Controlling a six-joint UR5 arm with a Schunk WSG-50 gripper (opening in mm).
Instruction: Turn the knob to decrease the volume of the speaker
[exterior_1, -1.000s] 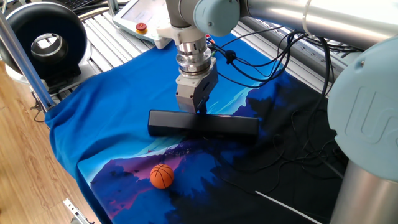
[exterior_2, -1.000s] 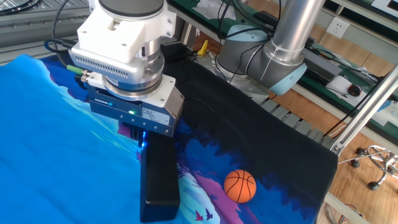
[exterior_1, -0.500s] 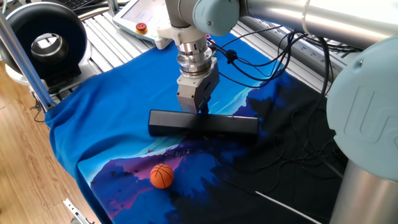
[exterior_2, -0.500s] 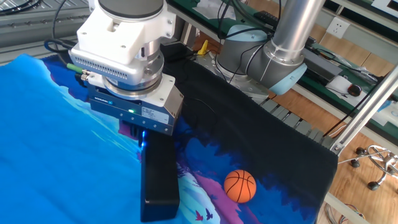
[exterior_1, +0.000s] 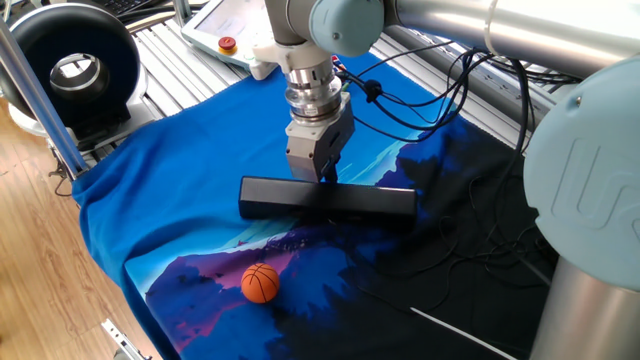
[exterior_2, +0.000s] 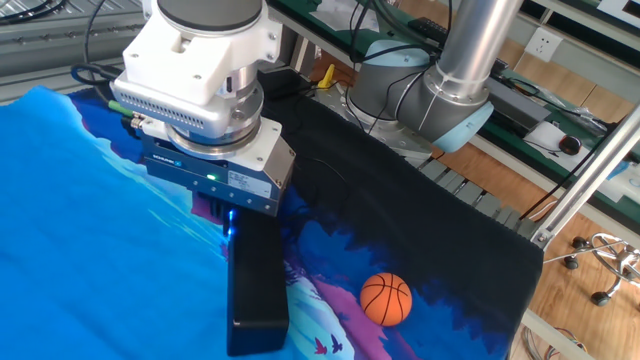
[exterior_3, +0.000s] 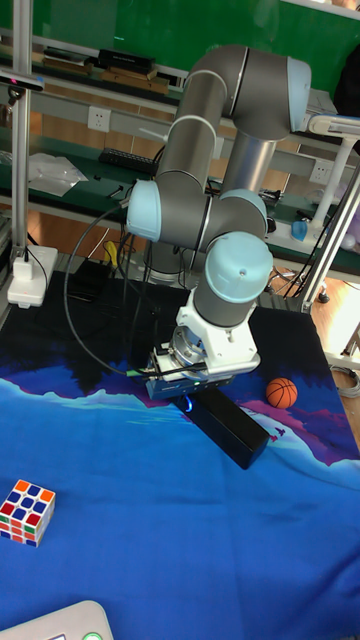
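The speaker (exterior_1: 270, 195) is a long matte-black bar lying on the blue patterned cloth (exterior_1: 180, 170); it also shows in the other fixed view (exterior_2: 257, 280) and the tall view (exterior_3: 235, 425). My gripper (exterior_1: 322, 178) reaches down behind the bar, to its long back side, fingers drawn close together. The knob is hidden under the fingers in every view. In the other fixed view the gripper (exterior_2: 228, 222) body covers the bar's far end, with a blue light glowing at its base. In the tall view the gripper (exterior_3: 190, 402) meets the bar's left end.
A small orange ball (exterior_1: 260, 283) lies on the cloth in front of the speaker. A black ring-shaped device (exterior_1: 75, 65) stands at the back left, a teach pendant (exterior_1: 225, 30) behind the arm. Black cables (exterior_1: 440, 110) cross the cloth's right side. A Rubik's cube (exterior_3: 26, 511) sits apart.
The gripper has barely moved, staying at the speaker. The speaker and the ball have not moved.
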